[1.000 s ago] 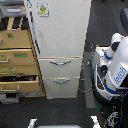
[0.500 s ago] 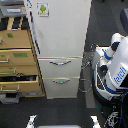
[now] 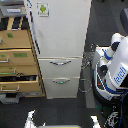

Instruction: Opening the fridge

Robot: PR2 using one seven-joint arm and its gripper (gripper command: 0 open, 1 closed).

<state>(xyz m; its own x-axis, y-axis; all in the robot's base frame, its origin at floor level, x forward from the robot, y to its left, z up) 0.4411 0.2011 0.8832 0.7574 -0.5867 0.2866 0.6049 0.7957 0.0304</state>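
The big white fridge (image 3: 60, 35) stands tall in the middle, and its top door is closed. A small green and white sticker (image 3: 43, 9) sits near the top of that door. Below the door are two drawers, each with a curved silver handle (image 3: 61, 63). A wooden cabinet (image 3: 17, 55) touches the fridge on the exterior view's left, with some of its drawers pulled out. The white and blue robot (image 3: 114, 67) stands on the exterior view's right, close beside the fridge. Two pale tips (image 3: 30, 119) poke up at the bottom edge, well below the fridge. The jaws are released.
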